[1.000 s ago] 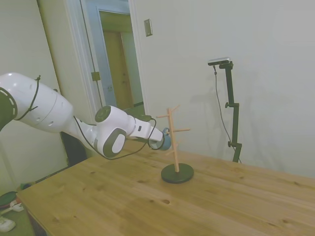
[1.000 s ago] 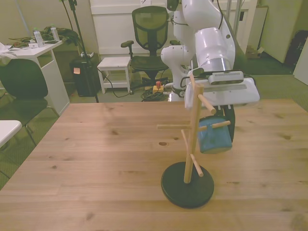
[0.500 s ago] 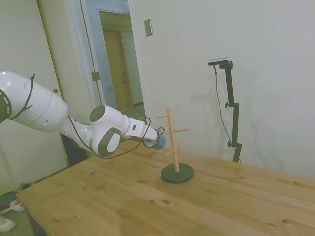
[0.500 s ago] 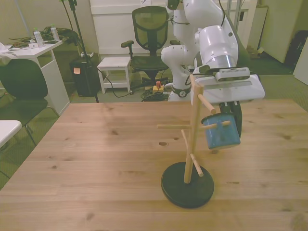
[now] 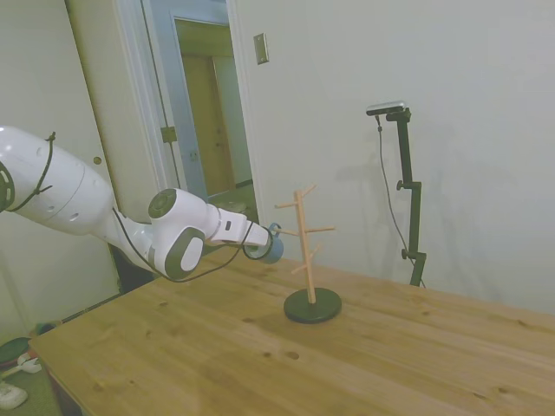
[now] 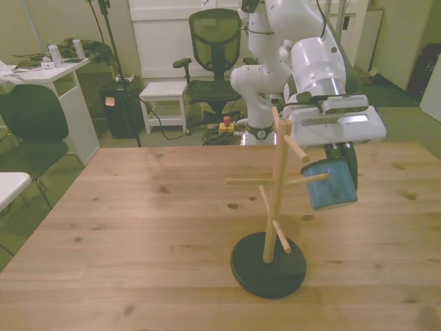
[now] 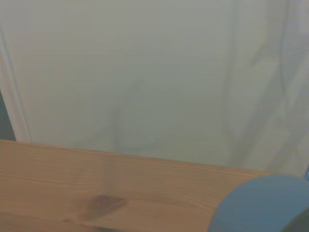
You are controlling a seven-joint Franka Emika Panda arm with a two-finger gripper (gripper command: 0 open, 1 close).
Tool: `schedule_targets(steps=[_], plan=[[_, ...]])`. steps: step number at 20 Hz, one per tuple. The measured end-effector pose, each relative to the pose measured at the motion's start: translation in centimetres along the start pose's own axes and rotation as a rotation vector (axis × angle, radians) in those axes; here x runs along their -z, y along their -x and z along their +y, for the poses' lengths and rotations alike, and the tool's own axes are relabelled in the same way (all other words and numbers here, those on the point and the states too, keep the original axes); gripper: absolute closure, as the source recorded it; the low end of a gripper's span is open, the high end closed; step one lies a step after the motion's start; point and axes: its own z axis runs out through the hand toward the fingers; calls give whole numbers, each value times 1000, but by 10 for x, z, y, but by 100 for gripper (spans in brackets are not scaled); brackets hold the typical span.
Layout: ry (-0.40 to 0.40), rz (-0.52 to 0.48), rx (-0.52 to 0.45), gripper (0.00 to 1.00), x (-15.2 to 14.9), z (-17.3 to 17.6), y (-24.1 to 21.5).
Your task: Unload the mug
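Above the wooden counter [image 6: 138, 227], the claw [image 6: 337, 176] is closed on the mug [image 6: 331, 185], held airborne at 3 o'clock of the peg stand [image 6: 274, 200], just clear of its peg tip.

Obstacle: the peg stand [image 6: 275, 200] rises from the counter [image 6: 138, 234]; its pegs stick out sideways.
Clearance: your mug [image 6: 331, 185] hangs just beside one peg tip, off it.
Free room: the counter is open on both sides of the stand.
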Motion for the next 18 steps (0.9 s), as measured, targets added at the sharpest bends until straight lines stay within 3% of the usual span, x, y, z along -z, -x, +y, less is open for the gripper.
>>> schedule_targets(steps=[9,18], plan=[[-37,-17,46,100,28,-25,25],[27,-119,102,100,61,3,84]])
